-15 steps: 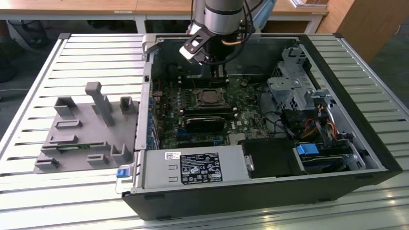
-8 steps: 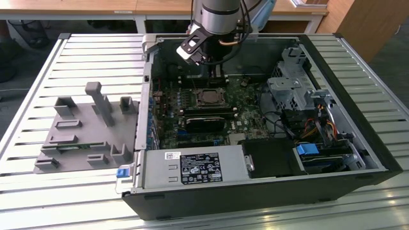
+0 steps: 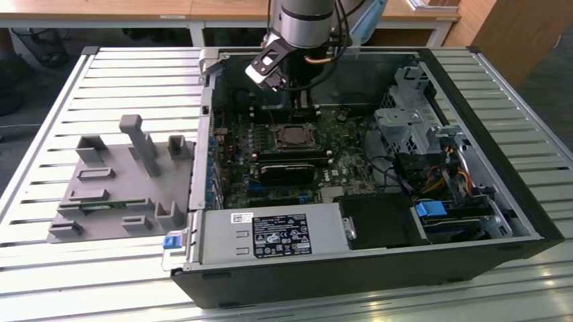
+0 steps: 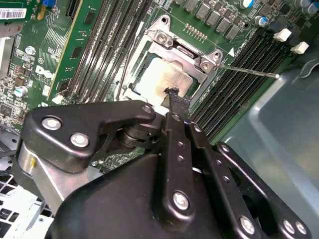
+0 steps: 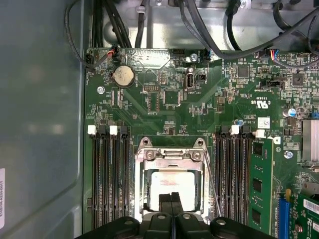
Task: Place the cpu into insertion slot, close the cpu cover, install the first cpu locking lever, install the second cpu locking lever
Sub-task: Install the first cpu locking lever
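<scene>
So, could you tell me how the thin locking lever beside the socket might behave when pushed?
The locking lever is a thin wire rod, so it will probably flex springily. Its smooth, round metal looks slippery; the gripper could slide off. One end sits at the cpu cover, so it likely pivots there.

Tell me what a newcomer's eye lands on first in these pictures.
The open computer case lies mid-table in the exterior view, with the robot arm reaching down into it. In both wrist views the shut gripper sits over the silvery cpu, which is framed by the cpu cover on the green motherboard.
</scene>
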### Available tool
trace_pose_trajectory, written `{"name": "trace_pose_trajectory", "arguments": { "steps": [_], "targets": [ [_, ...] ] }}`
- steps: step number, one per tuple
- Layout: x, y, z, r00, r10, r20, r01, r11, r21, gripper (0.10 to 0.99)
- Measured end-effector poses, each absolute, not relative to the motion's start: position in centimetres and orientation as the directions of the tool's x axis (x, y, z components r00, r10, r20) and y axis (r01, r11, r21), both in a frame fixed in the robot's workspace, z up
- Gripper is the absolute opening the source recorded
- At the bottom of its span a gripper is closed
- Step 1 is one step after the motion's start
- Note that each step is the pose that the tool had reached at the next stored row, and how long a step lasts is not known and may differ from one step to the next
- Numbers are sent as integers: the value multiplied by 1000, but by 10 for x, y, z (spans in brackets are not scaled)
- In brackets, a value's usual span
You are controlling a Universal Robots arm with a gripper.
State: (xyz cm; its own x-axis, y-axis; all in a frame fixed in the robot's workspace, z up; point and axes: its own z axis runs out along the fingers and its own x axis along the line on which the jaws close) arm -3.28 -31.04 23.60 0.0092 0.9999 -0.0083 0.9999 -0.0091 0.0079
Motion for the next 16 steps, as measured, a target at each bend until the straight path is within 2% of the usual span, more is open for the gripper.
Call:
{"name": "trace_pose_trajectory", "arguments": {
  "steps": [16],
  "targets": [
    [-33,-310,248,9,1000,-8,1000,-9,8,106]
  ]
}}
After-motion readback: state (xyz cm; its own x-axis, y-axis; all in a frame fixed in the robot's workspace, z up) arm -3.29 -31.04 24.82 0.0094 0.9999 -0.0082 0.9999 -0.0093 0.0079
